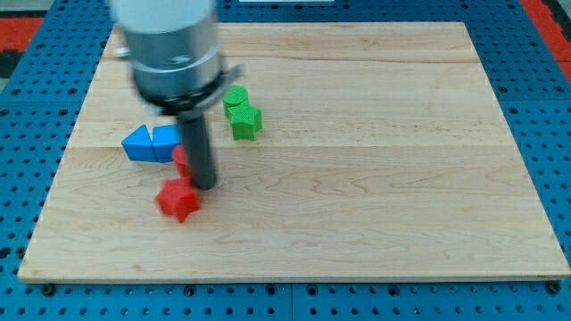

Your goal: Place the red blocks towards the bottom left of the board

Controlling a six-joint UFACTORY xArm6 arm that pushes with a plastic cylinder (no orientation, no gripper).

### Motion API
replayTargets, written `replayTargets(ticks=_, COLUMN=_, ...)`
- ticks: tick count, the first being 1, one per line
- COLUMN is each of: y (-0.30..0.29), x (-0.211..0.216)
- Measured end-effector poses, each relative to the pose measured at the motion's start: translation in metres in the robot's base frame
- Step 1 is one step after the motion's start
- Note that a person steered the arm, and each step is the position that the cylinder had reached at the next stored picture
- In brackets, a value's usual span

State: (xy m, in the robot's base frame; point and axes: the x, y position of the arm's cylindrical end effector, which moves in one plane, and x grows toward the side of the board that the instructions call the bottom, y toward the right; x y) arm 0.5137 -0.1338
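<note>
A red star-shaped block [177, 200] lies on the wooden board [375, 178] at the lower left. A second red block [180, 160] is mostly hidden behind my rod, just above the star. My tip [204, 185] rests on the board right beside the star's upper right edge and against the hidden red block's right side. Whether it touches them I cannot tell.
Two blue blocks, a triangle [137, 144] and another blue block [166, 142], sit side by side left of the rod. Two green blocks, a round one [235, 96] and a star-like one [245, 121], sit right of the rod, further up. Blue pegboard [544, 107] surrounds the board.
</note>
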Motion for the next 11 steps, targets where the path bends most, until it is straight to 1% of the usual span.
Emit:
replayTargets(ticks=1, y=-0.012, x=0.025)
replayTargets(ticks=2, y=0.042, x=0.030)
replayTargets(ticks=3, y=0.008, x=0.098)
replayTargets(ticks=4, y=-0.048, x=0.069)
replayTargets(ticks=5, y=0.019, x=0.043)
replayTargets(ticks=6, y=0.097, x=-0.024)
replayTargets(ticks=7, y=0.061, x=-0.071)
replayTargets(ticks=8, y=-0.004, x=-0.030)
replayTargets(ticks=9, y=-0.032, x=-0.006)
replayTargets(ticks=10, y=-0.002, x=-0.034)
replayTargets(ticks=11, y=-0.044, x=-0.032)
